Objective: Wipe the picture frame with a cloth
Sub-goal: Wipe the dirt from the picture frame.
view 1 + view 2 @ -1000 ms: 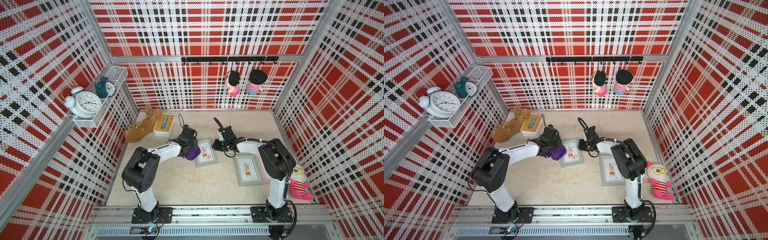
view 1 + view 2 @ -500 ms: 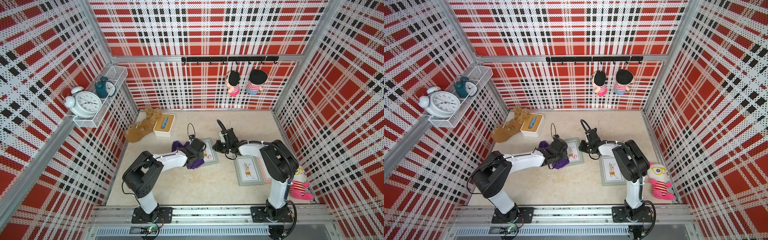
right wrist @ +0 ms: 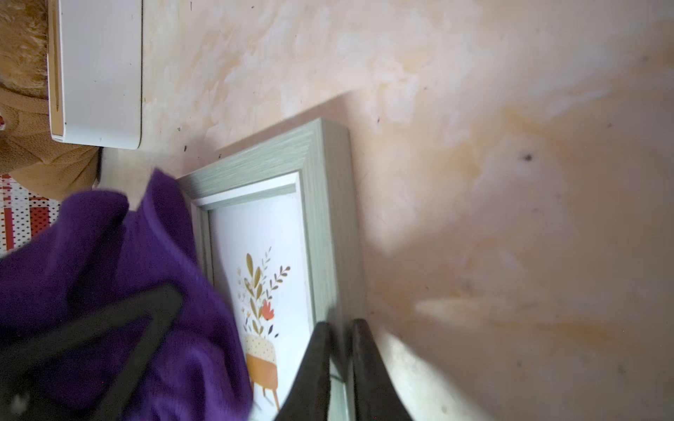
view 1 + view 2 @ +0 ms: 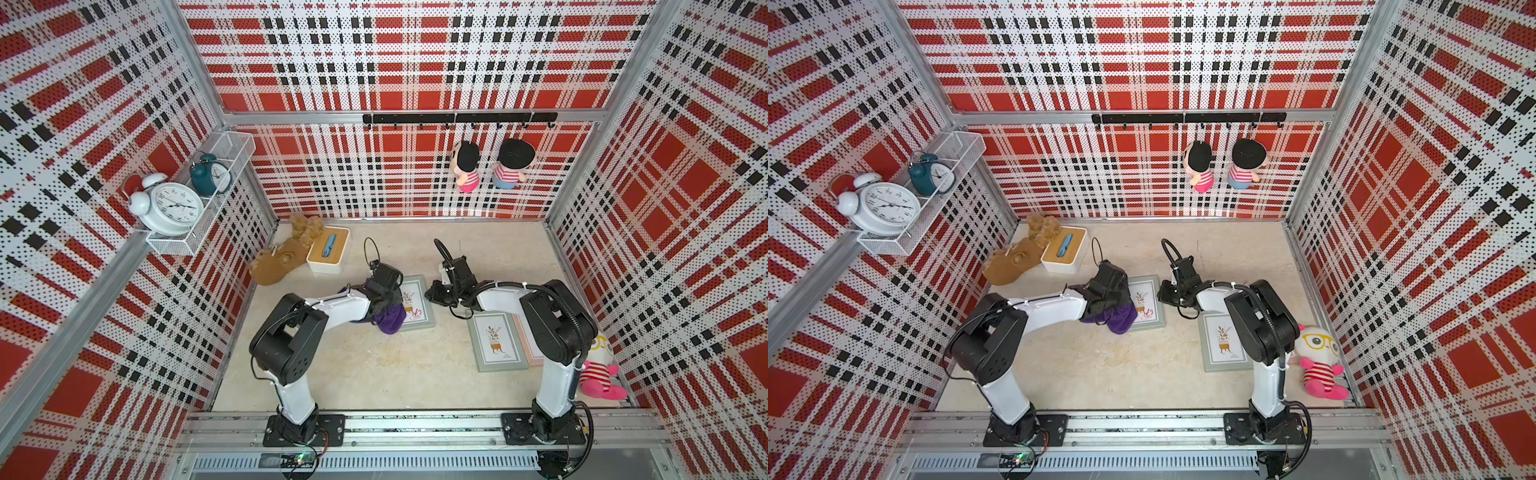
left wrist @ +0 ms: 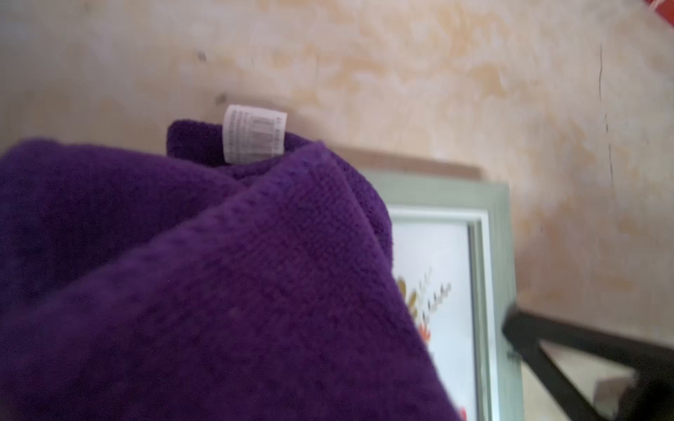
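Observation:
A grey-green picture frame (image 4: 417, 309) (image 4: 1148, 305) with a plant print lies flat in the middle of the floor. The purple cloth (image 4: 390, 322) (image 4: 1121, 319) drapes over its left part and fills the left wrist view (image 5: 219, 291). My left gripper (image 4: 386, 293) is shut on the cloth, its jaws buried in the fabric. My right gripper (image 4: 436, 293) (image 3: 341, 364) is slightly open at the frame's right rail (image 3: 328, 218), one finger (image 3: 313, 371) on the picture side and one outside.
A second grey frame (image 4: 496, 340) lies near the right arm, beside a pink one (image 4: 530, 345). A white box with a wooden lid (image 4: 328, 251) and a brown plush (image 4: 282, 262) sit at the back left. A striped doll (image 4: 598, 370) lies at the right wall.
The left gripper dragged the cloth toward the front over the frame, then drew back toward the far side. The right gripper stayed on the frame's edge.

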Robot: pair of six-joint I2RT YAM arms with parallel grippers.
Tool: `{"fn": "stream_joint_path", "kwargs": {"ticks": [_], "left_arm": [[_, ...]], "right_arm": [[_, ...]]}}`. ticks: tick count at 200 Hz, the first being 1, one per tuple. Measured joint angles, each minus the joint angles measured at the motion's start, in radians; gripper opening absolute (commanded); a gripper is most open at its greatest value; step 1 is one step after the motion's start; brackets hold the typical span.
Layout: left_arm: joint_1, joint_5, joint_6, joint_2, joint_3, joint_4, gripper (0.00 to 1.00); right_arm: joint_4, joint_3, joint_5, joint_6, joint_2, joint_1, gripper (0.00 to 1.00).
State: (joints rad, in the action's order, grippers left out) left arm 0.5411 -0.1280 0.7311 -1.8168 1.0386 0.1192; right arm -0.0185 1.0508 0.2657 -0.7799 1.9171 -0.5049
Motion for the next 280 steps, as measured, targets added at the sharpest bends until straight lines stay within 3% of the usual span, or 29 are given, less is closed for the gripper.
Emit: {"fn": "stream_joint_path", "kwargs": {"ticks": [21, 41, 99, 128, 154, 194, 216, 241, 280], "left_arm": [[-0.050, 0.025, -0.046, -0.076, 0.093, -0.002, 0.00], [-0.056, 0.037, -0.065, -0.080, 0.091, -0.009, 0.00], [0.075, 0.042, -0.027, 0.137, -0.211, -0.083, 0.00], [0.106, 0.037, 0.000, 0.179, -0.255, -0.082, 0.00], [0.052, 0.073, -0.025, 0.126, -0.166, -0.035, 0.00], [-0.074, 0.110, -0.131, -0.125, 0.172, 0.063, 0.00], [-0.093, 0.116, -0.161, -0.177, 0.247, 0.085, 0.00], [-0.066, 0.090, -0.161, -0.134, 0.163, 0.050, 0.00], [0.058, 0.063, -0.079, 0.105, -0.147, -0.002, 0.00]], "right_arm": [[-0.001, 0.000, 0.001, 0.000, 0.001, 0.000, 0.14], [-0.001, 0.000, 0.000, 0.001, 0.002, -0.001, 0.14], [-0.002, 0.000, -0.001, 0.000, 0.002, -0.004, 0.14], [-0.002, 0.000, -0.002, 0.000, 0.002, -0.004, 0.15], [-0.001, 0.000, -0.005, 0.002, 0.002, -0.003, 0.15], [0.001, 0.002, -0.011, 0.009, 0.002, -0.004, 0.14], [-0.004, 0.002, -0.019, 0.009, 0.003, -0.007, 0.14], [-0.010, 0.002, -0.023, 0.008, 0.003, -0.010, 0.13], [-0.011, 0.001, -0.026, 0.008, 0.003, -0.010, 0.13]]}}
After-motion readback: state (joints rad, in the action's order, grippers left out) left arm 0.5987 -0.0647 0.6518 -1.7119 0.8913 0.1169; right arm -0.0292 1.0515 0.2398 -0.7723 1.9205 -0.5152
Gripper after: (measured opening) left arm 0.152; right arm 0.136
